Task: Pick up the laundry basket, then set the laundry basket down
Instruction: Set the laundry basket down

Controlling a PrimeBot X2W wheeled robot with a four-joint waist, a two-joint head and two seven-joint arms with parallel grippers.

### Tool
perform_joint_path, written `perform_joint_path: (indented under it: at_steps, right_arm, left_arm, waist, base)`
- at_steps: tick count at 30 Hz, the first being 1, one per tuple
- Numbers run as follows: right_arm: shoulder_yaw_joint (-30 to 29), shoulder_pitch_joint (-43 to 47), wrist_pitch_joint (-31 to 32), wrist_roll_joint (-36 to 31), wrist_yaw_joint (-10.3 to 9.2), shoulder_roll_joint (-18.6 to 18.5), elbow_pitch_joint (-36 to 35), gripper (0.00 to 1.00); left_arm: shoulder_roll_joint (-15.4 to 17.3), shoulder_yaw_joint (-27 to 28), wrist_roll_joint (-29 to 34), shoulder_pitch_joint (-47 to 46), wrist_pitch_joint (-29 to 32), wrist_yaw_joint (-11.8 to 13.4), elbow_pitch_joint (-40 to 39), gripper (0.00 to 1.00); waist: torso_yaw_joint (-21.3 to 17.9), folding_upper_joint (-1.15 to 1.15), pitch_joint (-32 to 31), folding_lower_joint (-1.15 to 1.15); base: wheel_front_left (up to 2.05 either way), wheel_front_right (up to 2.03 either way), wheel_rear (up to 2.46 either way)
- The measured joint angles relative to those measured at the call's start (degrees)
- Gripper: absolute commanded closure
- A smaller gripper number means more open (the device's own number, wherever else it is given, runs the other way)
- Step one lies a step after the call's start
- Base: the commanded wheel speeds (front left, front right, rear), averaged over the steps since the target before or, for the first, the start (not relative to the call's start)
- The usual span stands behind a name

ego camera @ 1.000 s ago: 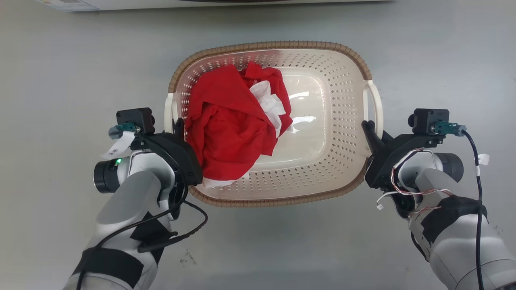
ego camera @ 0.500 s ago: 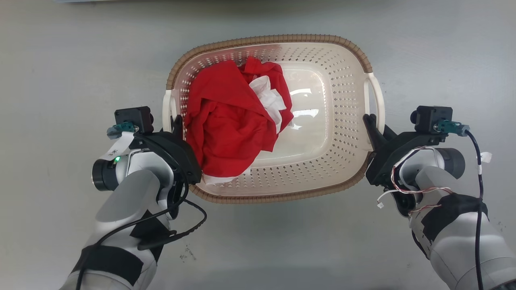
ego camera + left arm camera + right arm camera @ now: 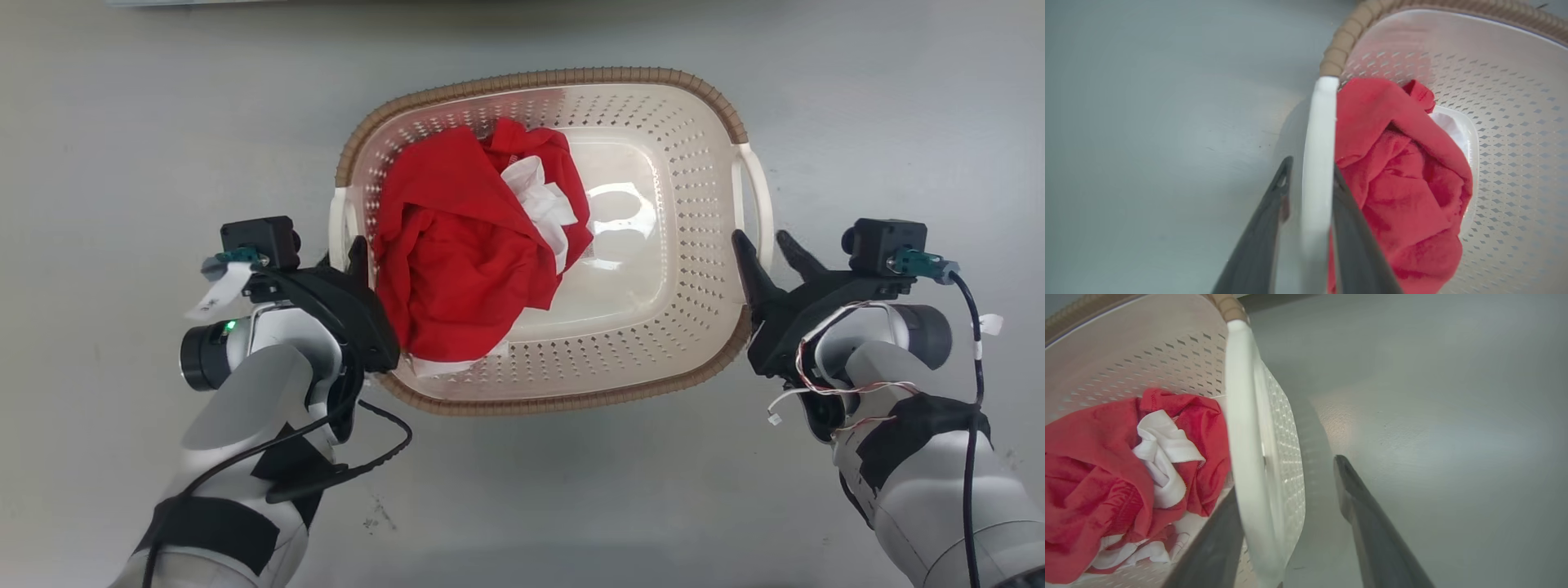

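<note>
Since half a second ago, the right gripper [image 3: 760, 239] has let go. Its two dark fingers were pinched on the right handle [image 3: 763, 196], and now they stand wide apart. In the right wrist view, one finger of the right gripper [image 3: 1286, 475] sits low beside the white right handle [image 3: 1241, 416]. The other finger points out over the grey floor [image 3: 1453, 416], away from the handle. The handle lies between the two fingers, but they do not squeeze it.

The left gripper [image 3: 353, 249] has just begun to open. It is loosening its hold on the left handle [image 3: 336, 220]. In the left wrist view, the left gripper [image 3: 1310, 167] has one dark finger on each side of the white left handle [image 3: 1318, 134], but the left finger stands a little apart from it.

The laundry basket [image 3: 539, 79] sits on the grey floor [image 3: 122, 122] in the middle of the head view, a little toward the top. The left arm comes up from the lower left and the right arm from the lower right, one on each side of it.

Inside the basket, a bunched-up red cloth [image 3: 457, 253] fills the left half. A white cloth [image 3: 543, 200] peeks out from its folds. The right half of the basket's bottom is bare and shiny.
</note>
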Motion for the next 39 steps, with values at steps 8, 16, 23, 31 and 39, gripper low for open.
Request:
perform_joint_path:
  at_steps: [8,16,23,31,39]
  right_arm:
    - [0.5,0.0,-2.0,0.1,-0.08,-0.8,-0.1,0.0]
    - [0.8,1.2,-3.5,0.3,-0.08,-0.6,-0.4,0.0]
    - [1.3,5.7,-4.6,0.2,-0.08,-1.4,-1.6,0.0]
    - [0.8,9.5,-5.0,0.2,-0.08,-2.7,-5.1,0.0]
    - [-0.9,14.0,-5.0,-0.3,-0.08,-3.8,-9.8,0.0]
  left_arm:
    - [1.6,-1.8,-1.5,0.2,0.0,0.0,-1.6,0.0]
    - [1.6,-3.8,-1.8,0.8,-2.1,0.0,-2.1,0.0]
    - [1.6,-4.9,-0.4,3.0,-4.8,-0.1,-1.4,0.0]
    - [1.7,-5.4,1.4,7.3,-6.3,-0.6,-2.4,0.0]
    - [3.0,-5.3,3.1,10.9,-6.3,0.4,-6.4,0.0]
  waist:
    - [-0.2,0.0,-1.7,0.0]
    - [-0.4,0.0,-5.1,0.0]
    - [-0.5,0.0,-9.8,0.0]
    - [-0.6,0.0,-16.9,-0.01]
    - [-0.7,-0.01,-23.6,-0.01]
  base:
    - [0.0,0.0,0.0]
    - [0.0,0.0,0.0]
    - [0.0,0.0,0.0]
    - [0.0,0.0,0.0]
    - [0.0,0.0,0.0]
